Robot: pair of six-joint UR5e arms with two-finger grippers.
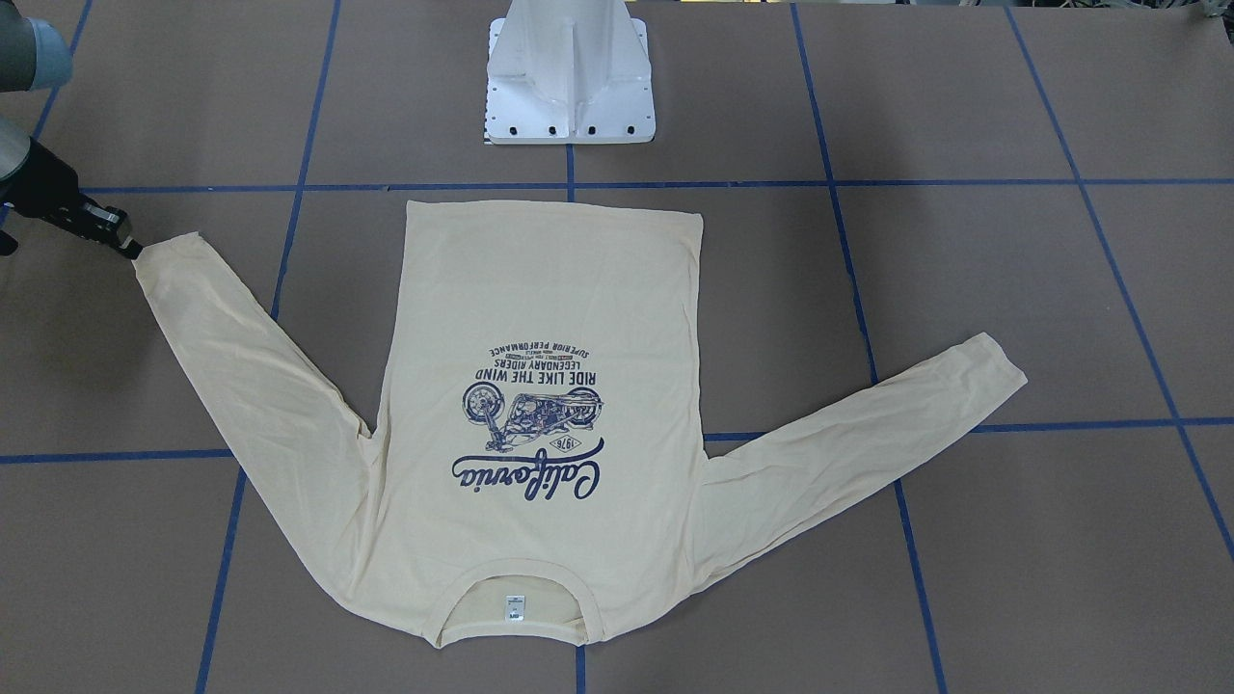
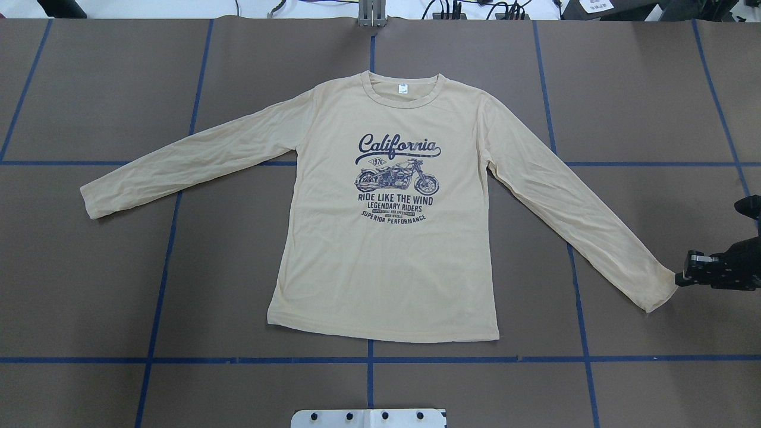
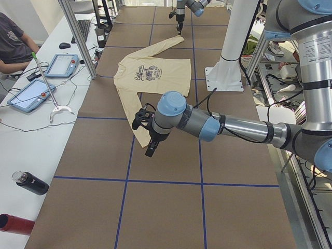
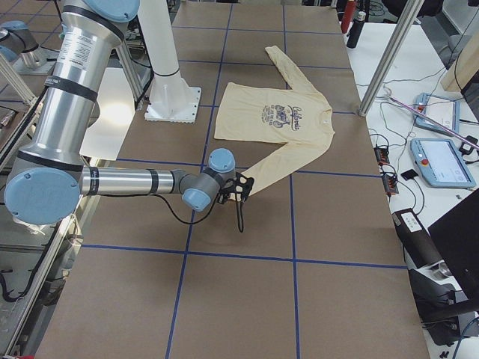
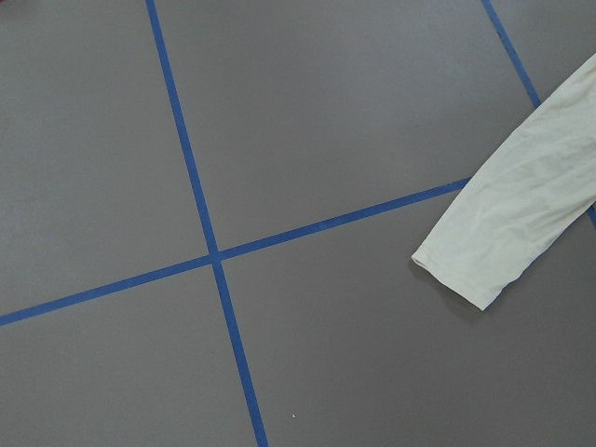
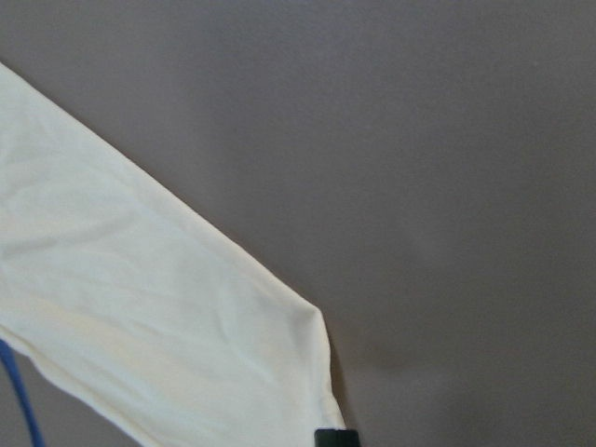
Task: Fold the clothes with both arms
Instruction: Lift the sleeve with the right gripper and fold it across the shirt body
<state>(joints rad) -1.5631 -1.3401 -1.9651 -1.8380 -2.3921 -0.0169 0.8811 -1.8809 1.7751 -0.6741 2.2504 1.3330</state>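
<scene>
Black fingertip (image 6: 336, 437) of the right gripper (image 2: 679, 279) sat closest in its wrist view, touching the corner of a sleeve cuff (image 6: 312, 363) of the cream T-shirt (image 2: 386, 255). Those fingers were shut, pinching the cloth. From them the sleeve ran off to the shirt's body, which lay flat on the brown table (image 2: 119, 285), print (image 2: 397, 178) up. We saw the left gripper (image 3: 150, 151) only from the side, above the table near the other cuff (image 5: 456, 275), its fingers wide open. Beside that cuff, blue tape lines (image 5: 214, 261) crossed.
</scene>
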